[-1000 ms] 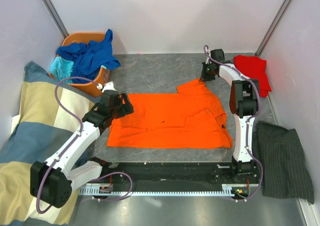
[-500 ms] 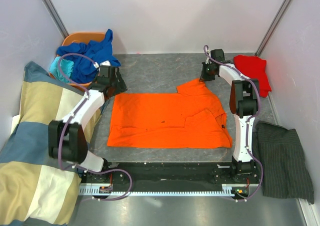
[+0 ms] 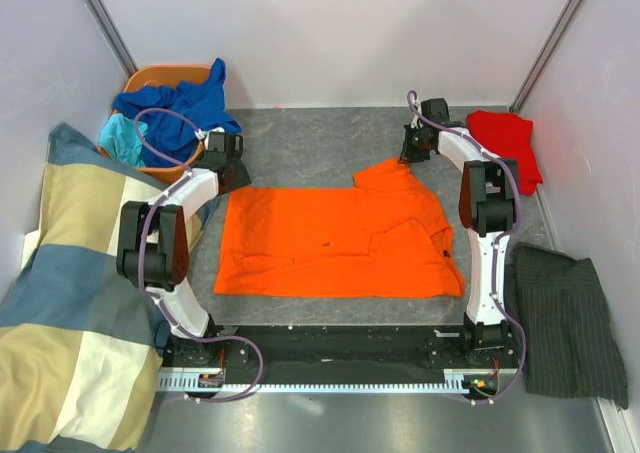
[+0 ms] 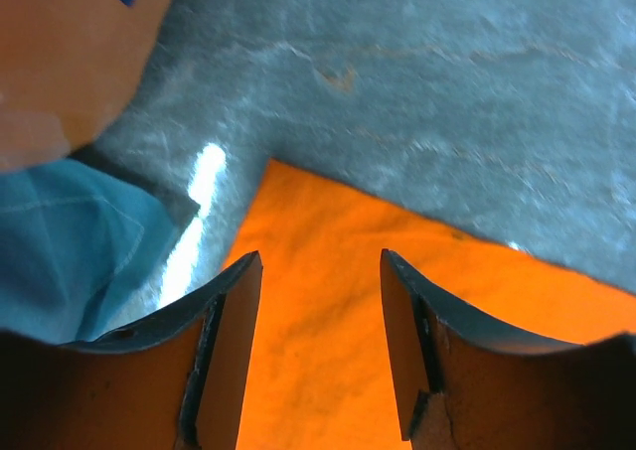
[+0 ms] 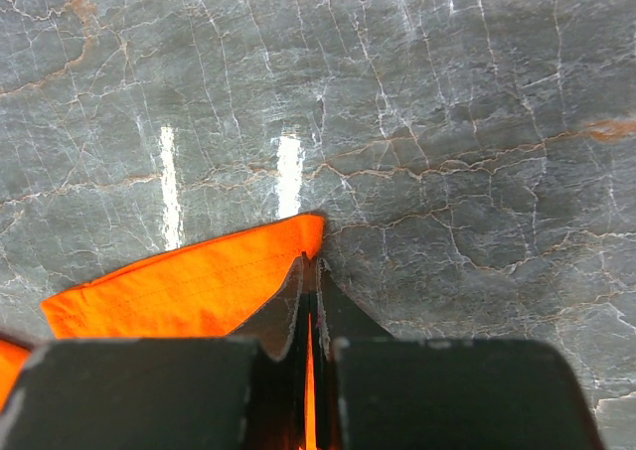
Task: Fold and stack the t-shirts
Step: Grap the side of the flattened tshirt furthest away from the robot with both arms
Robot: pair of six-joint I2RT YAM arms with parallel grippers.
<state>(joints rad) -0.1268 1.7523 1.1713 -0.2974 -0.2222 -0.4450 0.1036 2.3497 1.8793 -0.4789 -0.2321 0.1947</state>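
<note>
A bright orange t-shirt (image 3: 340, 238) lies spread flat on the grey table. My left gripper (image 3: 229, 169) hovers at its far left corner, right beside the basket. In the left wrist view this gripper (image 4: 320, 261) is open, its fingers (image 4: 231, 351) standing either side of the orange cloth (image 4: 328, 311) below. My right gripper (image 3: 411, 157) is shut on the far right sleeve edge. The right wrist view shows orange fabric (image 5: 189, 281) pinched between its closed tips (image 5: 310, 263). A red t-shirt (image 3: 507, 143) lies at the far right. Blue t-shirts (image 3: 185, 108) and a turquoise one (image 3: 124, 137) fill the basket.
The orange basket (image 3: 160, 76) stands at the far left corner, its wall (image 4: 70, 53) close to my left gripper. A checked blanket (image 3: 70, 283) covers the left side. A dark pinstriped cloth (image 3: 565, 318) lies at the near right. Walls enclose the table.
My left arm has swung from the shirt's left edge up to its far left corner by the basket, and its jaws have narrowed. The right arm and the shirt have not moved.
</note>
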